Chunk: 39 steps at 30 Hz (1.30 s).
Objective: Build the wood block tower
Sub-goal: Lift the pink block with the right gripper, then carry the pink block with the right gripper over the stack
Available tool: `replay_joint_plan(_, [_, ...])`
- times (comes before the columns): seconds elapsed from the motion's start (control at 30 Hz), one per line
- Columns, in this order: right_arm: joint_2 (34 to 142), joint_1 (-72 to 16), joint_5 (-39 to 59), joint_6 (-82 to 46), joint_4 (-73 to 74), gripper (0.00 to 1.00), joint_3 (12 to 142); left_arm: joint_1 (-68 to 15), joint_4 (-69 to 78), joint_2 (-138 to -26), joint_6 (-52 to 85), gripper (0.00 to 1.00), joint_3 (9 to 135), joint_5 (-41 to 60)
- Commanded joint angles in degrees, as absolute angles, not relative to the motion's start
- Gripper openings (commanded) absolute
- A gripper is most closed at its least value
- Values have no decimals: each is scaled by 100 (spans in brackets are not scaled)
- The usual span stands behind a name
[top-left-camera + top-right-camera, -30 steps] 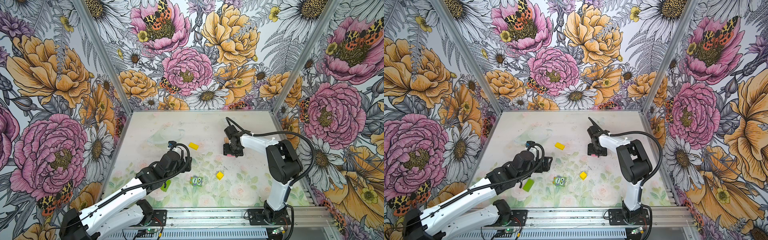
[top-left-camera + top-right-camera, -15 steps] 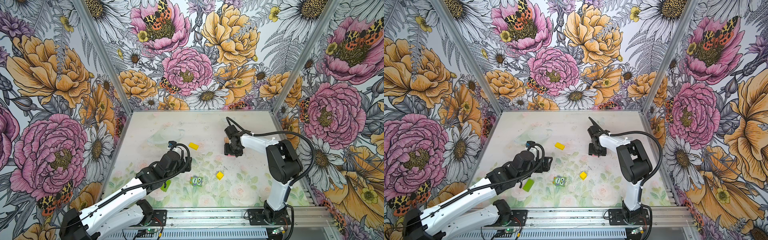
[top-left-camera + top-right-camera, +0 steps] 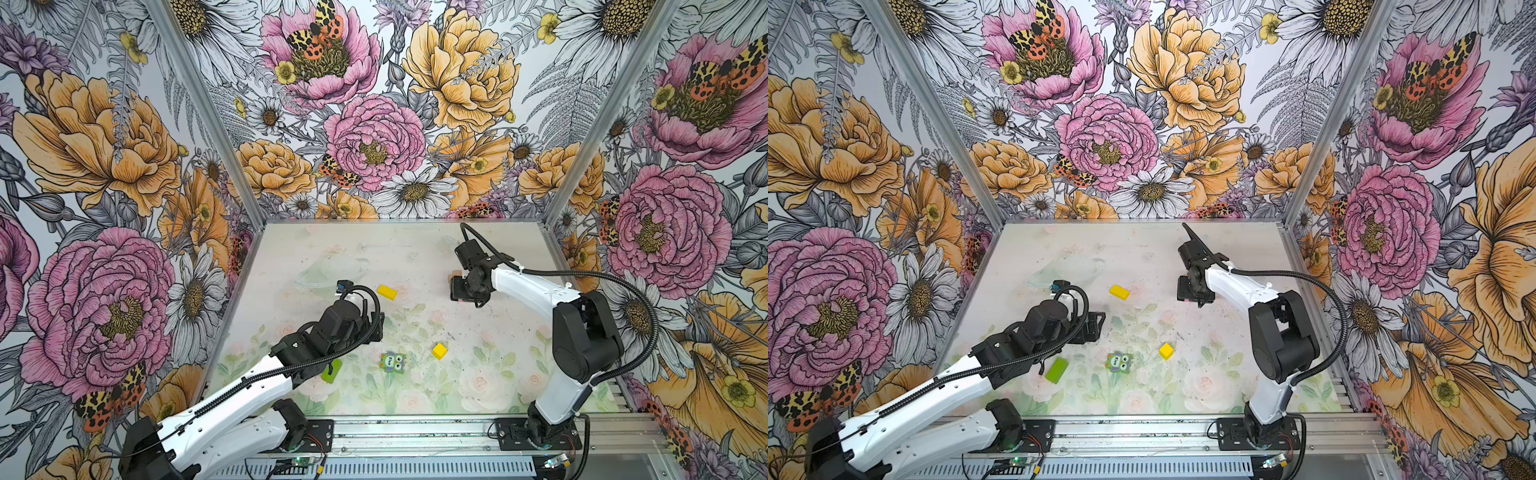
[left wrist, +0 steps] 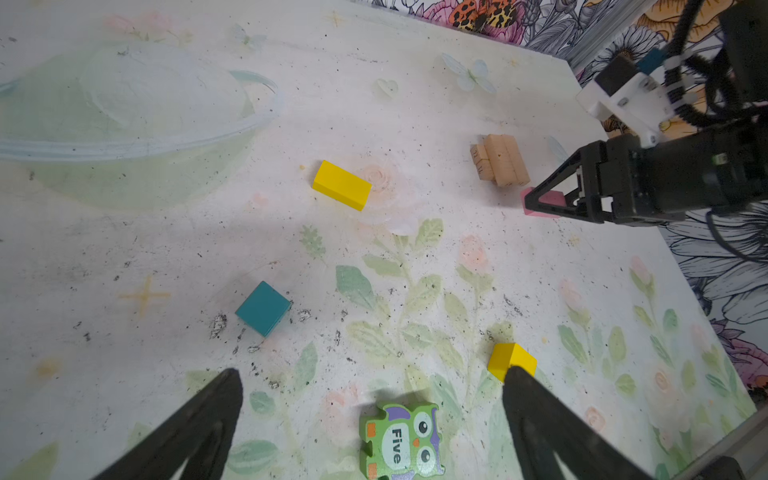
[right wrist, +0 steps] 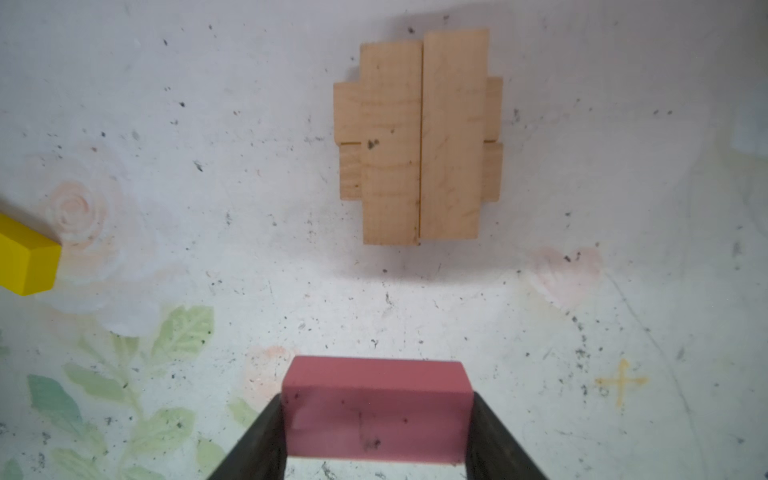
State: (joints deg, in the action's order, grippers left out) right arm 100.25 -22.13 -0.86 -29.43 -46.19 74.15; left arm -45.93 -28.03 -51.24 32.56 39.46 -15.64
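Right of the frame's middle, the right hand [image 5: 378, 415] pinches a pink wooden block [image 5: 374, 382] near four stacked tan wooden bars [image 5: 419, 137]. The left hand [image 4: 372, 374] is spread wide apart, empty.

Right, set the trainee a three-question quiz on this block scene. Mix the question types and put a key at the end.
1. True or false: the right gripper is closed on the two ends of the pink rectangular wooden block.
2. Multiple choice: how many layers does the stack of plain tan wooden bars have? A) one B) two C) four
3. Fill in: the word printed on the green owl-printed block is ____.

Key: 1 true; 2 B, with two bars laid crosswise over two below; 3 Five.
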Motion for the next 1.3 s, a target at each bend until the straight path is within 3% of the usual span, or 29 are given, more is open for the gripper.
replay_joint_plan(0.0, [9849,-2185,-248,-2848,-4813,53,7763,-4546,-2716,-5133,3098,99,4156,-1534])
replay_joint_plan(0.6, [11391,-1684,-360,-2448,-5053,53,9484,-4081,-2630,-5650,2840,99,4462,-1295])
replay_joint_plan(1.27, [12047,-1582,-394,-2083,-5063,53,9894,-3849,-2389,-6407,2641,99,4766,-904])
